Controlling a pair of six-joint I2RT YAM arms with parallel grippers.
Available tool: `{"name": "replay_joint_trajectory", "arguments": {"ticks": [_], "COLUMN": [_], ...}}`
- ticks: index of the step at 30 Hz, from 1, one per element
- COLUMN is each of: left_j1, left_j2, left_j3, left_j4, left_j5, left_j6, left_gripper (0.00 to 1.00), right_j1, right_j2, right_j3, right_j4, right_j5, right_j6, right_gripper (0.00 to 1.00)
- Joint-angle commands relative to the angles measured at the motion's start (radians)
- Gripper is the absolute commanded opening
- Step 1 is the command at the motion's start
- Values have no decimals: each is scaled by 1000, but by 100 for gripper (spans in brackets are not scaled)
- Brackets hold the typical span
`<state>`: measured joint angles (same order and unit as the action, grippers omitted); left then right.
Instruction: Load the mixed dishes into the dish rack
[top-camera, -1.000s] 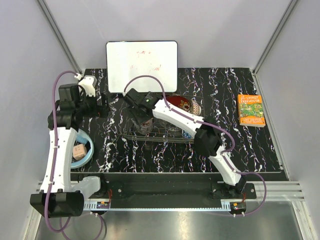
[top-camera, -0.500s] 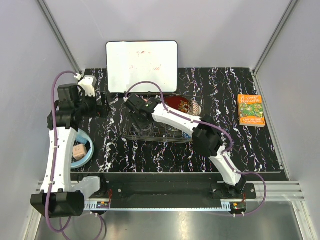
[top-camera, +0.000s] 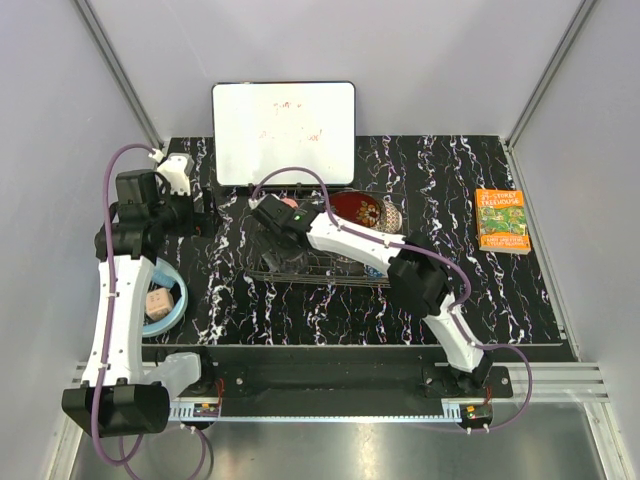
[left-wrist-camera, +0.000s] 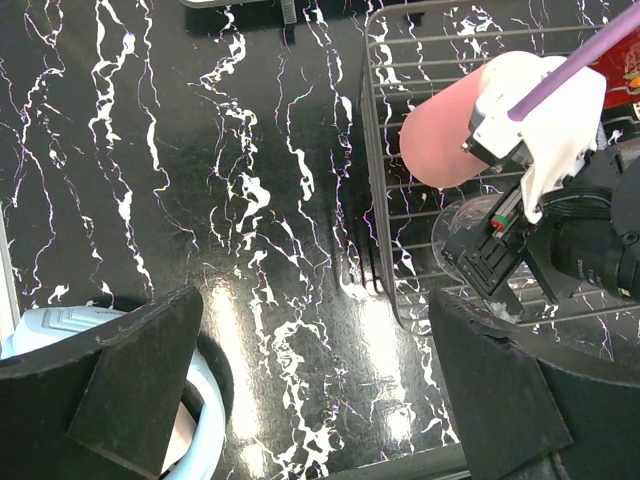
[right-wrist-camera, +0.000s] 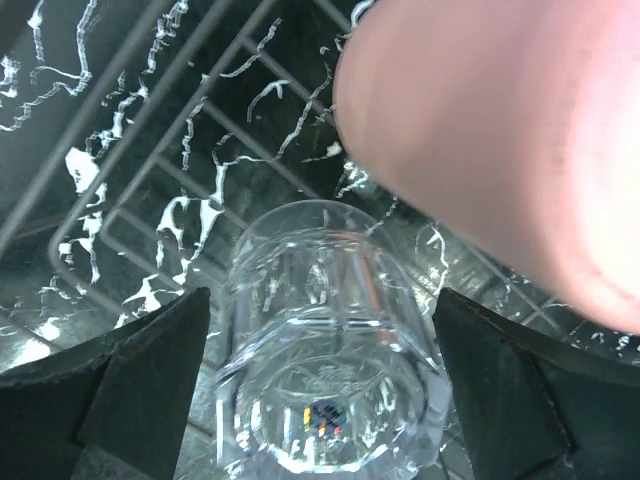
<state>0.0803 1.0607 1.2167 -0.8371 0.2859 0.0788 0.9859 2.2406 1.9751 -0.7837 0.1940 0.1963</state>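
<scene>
Right arm is reaching across to the left end of the rack (top-camera: 330, 262). Right gripper (right-wrist-camera: 322, 330) is hanging low over the wires with its fingers (right-wrist-camera: 140, 380) spread wide. The tumbler (right-wrist-camera: 325, 370) is sitting between them, filling nearly the whole gap. Cannot tell whether the pads are touching the glass.

The tumbler is resting inside the rack on the wire floor, near the left edge. Cannot tell whether it is upright or tipped. The pink cup (left-wrist-camera: 445, 140) is lying on its side in the same end of the rack, just beside the tumbler and on its far side.

In the top view, the red bowl (top-camera: 357, 210) and beige bowl (top-camera: 392, 216) are standing at the rack's far side, right of the right gripper (top-camera: 272, 225).

Left gripper (left-wrist-camera: 315, 300) is hovering over bare table (left-wrist-camera: 200, 200) just left of the rack, fingers wide apart and holding nothing. The headphones (left-wrist-camera: 60, 330) are showing at the lower left of its wrist view.

The whiteboard (top-camera: 283, 133) is leaning behind the rack. The book (top-camera: 502, 220) is lying well apart, at the right of the table.
</scene>
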Motion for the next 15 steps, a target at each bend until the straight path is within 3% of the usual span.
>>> {"name": "replay_joint_trajectory", "arguments": {"ticks": [1,15], "left_j1": [6,6], "left_j2": [-27,-54], "left_j3": [-3,-16], "left_j4": [33,35], "left_j5": [29,36], "left_j6": [-4,1], "left_gripper": [99,99], "right_j1": [23,45], "right_j2": [-99,-314], "right_j3": [-41,-27], "right_j4": [4,-34], "right_j5": [30,56], "right_j6": [-6,-14], "right_gripper": [100,100]}}
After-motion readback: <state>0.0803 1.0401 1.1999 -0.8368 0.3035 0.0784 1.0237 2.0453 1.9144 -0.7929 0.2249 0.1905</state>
